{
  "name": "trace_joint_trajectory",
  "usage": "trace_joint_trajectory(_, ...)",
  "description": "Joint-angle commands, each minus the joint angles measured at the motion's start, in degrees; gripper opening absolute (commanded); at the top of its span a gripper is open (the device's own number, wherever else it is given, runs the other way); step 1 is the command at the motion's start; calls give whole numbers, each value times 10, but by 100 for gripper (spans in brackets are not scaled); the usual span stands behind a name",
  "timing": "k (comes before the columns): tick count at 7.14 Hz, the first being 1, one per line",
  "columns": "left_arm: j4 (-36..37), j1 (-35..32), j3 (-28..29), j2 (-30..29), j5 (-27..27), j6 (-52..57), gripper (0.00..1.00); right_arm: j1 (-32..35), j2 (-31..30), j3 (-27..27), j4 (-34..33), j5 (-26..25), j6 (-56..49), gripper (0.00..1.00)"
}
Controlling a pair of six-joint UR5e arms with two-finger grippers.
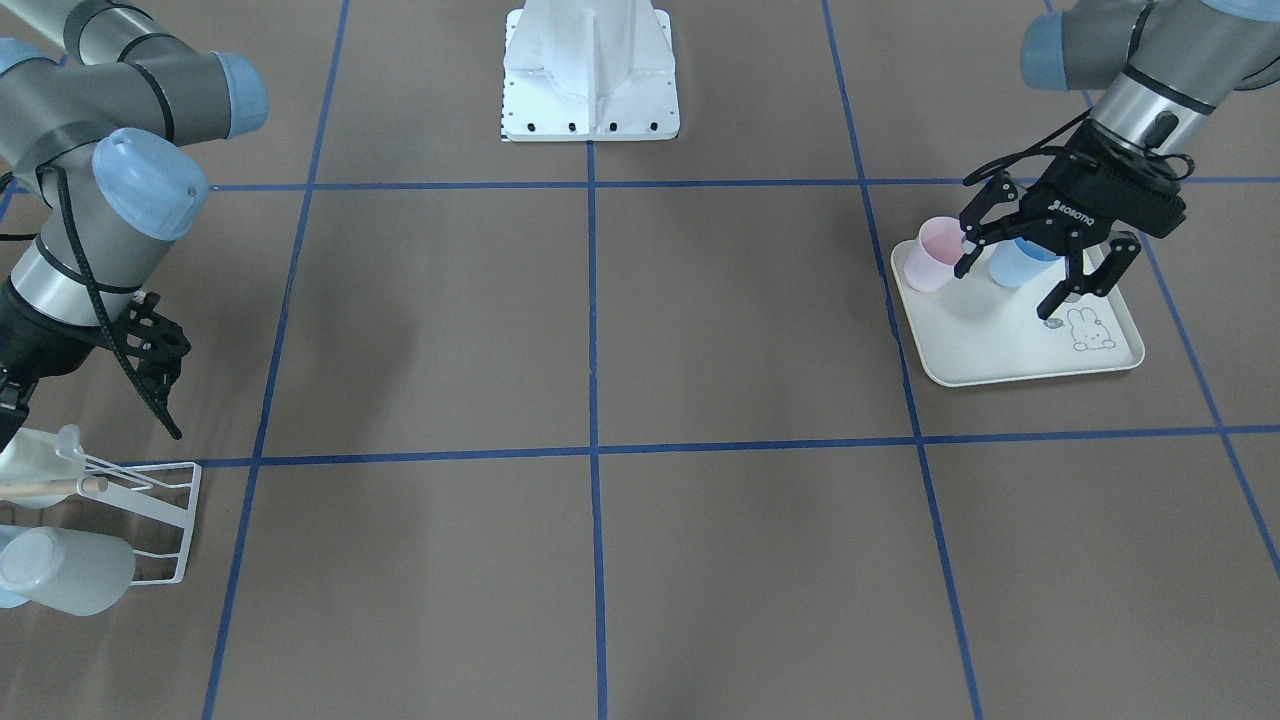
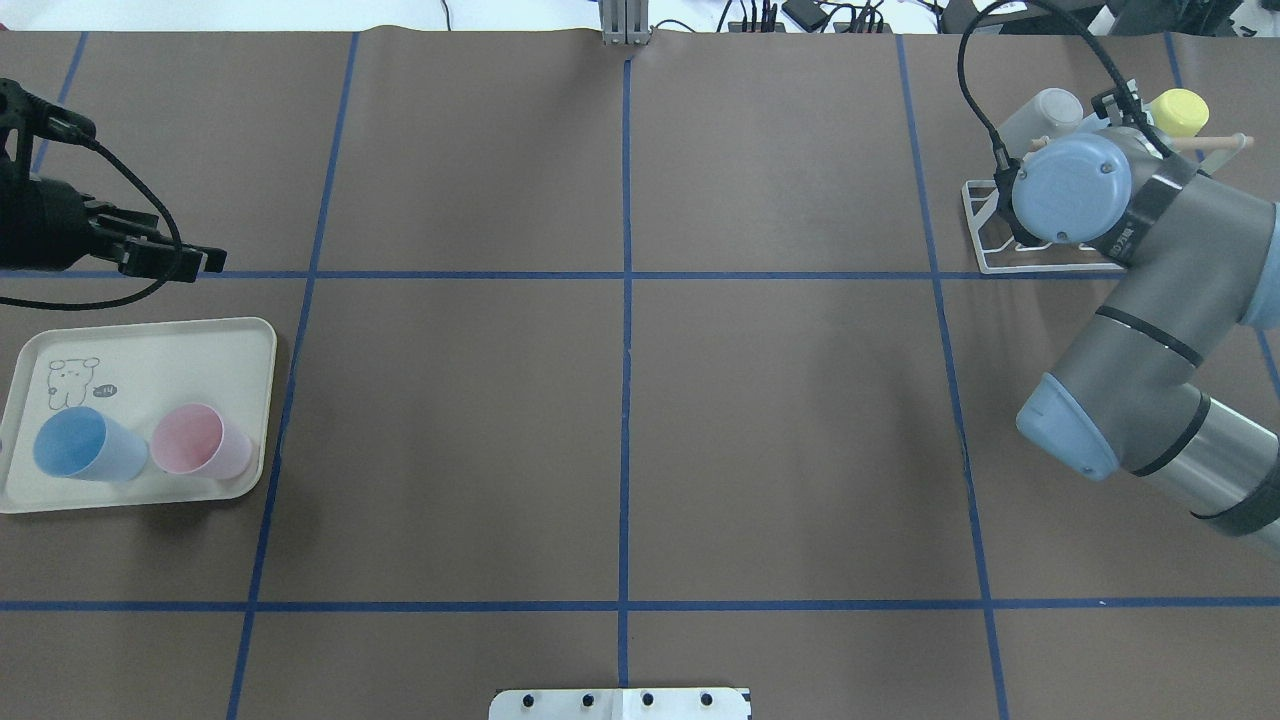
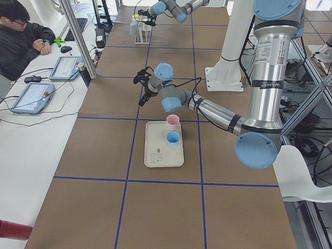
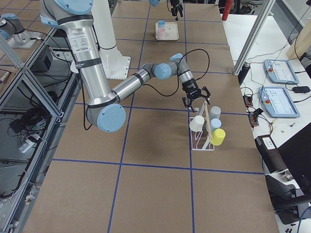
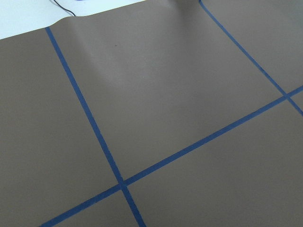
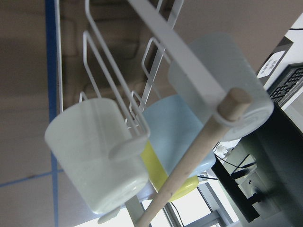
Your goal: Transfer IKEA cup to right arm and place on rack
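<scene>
The left end effector (image 1: 1008, 288) hangs in the air by the tray (image 2: 150, 345), fingers spread wide and gripping nothing. On the tray the pink cup (image 2: 200, 441) and blue cup (image 2: 88, 445) stand mouth-up, just beside each other, along the edge nearest the robot. At the other end of the surface (image 2: 780, 420) the right end effector (image 4: 197, 102) hovers just above the rack (image 6: 173, 41), fingers likewise apart and empty. A white cup (image 6: 94, 151) and a yellow cup (image 4: 218, 137) hang on the rack among others.
</scene>
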Motion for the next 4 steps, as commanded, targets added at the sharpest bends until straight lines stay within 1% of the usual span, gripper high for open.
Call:
trace_joint_trajectory(1, 2, 4, 2, 5, 56, 3, 100, 0, 6, 51, 0, 96, 122, 98)
trace_joint_trajectory(2, 1, 6, 6, 17, 57, 8, 100, 0, 5, 69, 21, 154, 195, 98)
trace_joint_trajectory(3, -1, 6, 2, 40, 58, 10, 100, 0, 0, 74, 75, 223, 272, 98)
trace_joint_trajectory(4, -28, 6, 1, 76, 57, 25, 100, 0, -2, 73, 130, 281, 364, 98)
